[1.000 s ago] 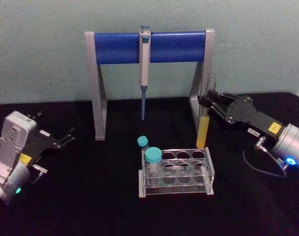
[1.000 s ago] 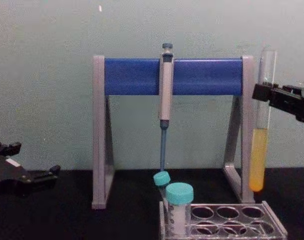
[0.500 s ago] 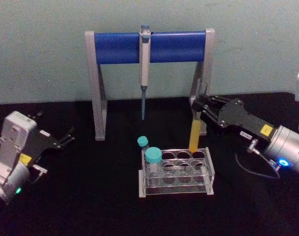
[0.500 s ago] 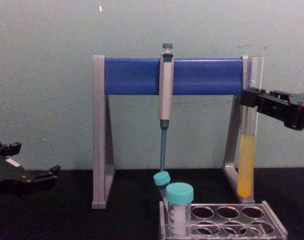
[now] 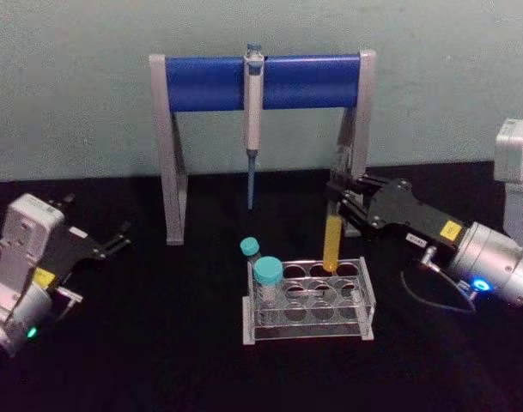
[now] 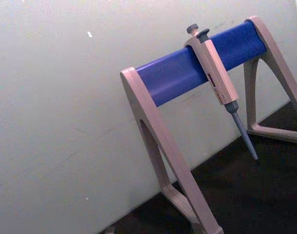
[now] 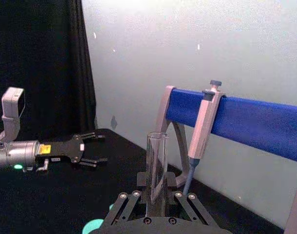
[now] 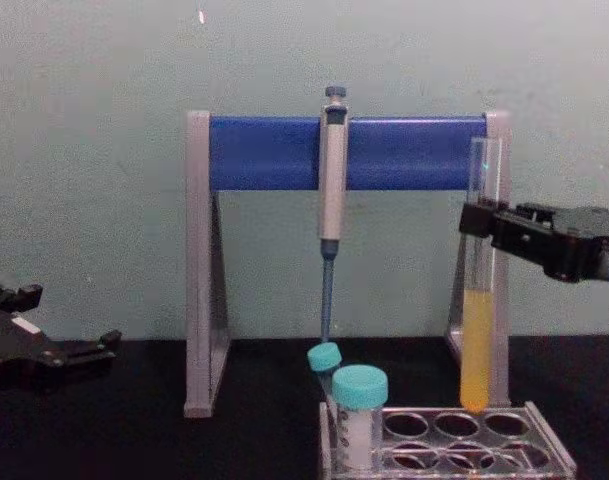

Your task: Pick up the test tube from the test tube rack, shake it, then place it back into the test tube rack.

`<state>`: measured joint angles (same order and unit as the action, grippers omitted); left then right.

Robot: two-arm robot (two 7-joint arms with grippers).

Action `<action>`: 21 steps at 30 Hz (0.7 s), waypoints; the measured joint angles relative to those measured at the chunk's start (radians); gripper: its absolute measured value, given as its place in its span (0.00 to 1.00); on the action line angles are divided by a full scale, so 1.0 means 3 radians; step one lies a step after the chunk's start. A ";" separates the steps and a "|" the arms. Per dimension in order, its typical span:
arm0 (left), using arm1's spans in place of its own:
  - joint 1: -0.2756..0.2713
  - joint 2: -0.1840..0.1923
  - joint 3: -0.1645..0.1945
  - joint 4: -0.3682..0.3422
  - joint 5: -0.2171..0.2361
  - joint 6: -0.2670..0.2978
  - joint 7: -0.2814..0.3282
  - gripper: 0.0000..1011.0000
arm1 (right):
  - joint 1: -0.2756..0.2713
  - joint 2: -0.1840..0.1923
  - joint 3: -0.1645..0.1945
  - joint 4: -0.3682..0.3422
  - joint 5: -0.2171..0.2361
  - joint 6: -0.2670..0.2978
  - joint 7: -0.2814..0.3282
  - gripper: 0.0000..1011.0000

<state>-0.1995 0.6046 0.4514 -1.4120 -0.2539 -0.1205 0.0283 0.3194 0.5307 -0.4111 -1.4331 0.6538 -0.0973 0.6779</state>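
Observation:
The test tube (image 5: 332, 233) is a long clear glass tube with yellow liquid in its lower part. It hangs upright with my right gripper (image 5: 335, 199) shut on its upper part. In the chest view the test tube's (image 8: 475, 330) rounded bottom is just at the top plate of the test tube rack (image 8: 544, 452), over the back row of holes. The rack (image 5: 367, 302) is low and translucent. In the right wrist view the tube (image 7: 156, 163) rises between the fingers (image 7: 130, 199). My left gripper (image 5: 121, 238) is parked open at the far left, well away from the rack.
Two teal-capped tubes (image 5: 267, 276) stand at the rack's left end. Behind the rack is the grey-and-blue pipette stand (image 5: 201, 84) with a pipette (image 5: 252, 120) hanging from its bar. The stand's right leg (image 8: 498, 250) is close behind the held tube.
My right gripper has carried the test tube leftward and down, from beside the stand's right leg to just over the rack's back row. The left arm has not moved.

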 joint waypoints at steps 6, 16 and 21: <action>0.0000 0.0000 0.0000 0.0000 0.0000 0.0000 0.0000 0.99 | 0.0062 -0.0042 -0.0052 0.0114 -0.0034 0.0009 0.0018 0.23; 0.0000 0.0000 0.0000 0.0000 0.0000 0.0000 0.0000 0.99 | 0.0150 -0.0098 -0.0121 0.0254 -0.0055 0.0024 0.0071 0.23; 0.0000 0.0000 0.0000 0.0000 0.0000 0.0000 0.0000 0.99 | 0.0171 -0.0111 -0.0143 0.0290 -0.0068 0.0031 0.0078 0.23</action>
<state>-0.1996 0.6047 0.4514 -1.4120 -0.2539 -0.1205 0.0283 0.3706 0.4974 -0.4541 -1.3460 0.6334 -0.0880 0.7012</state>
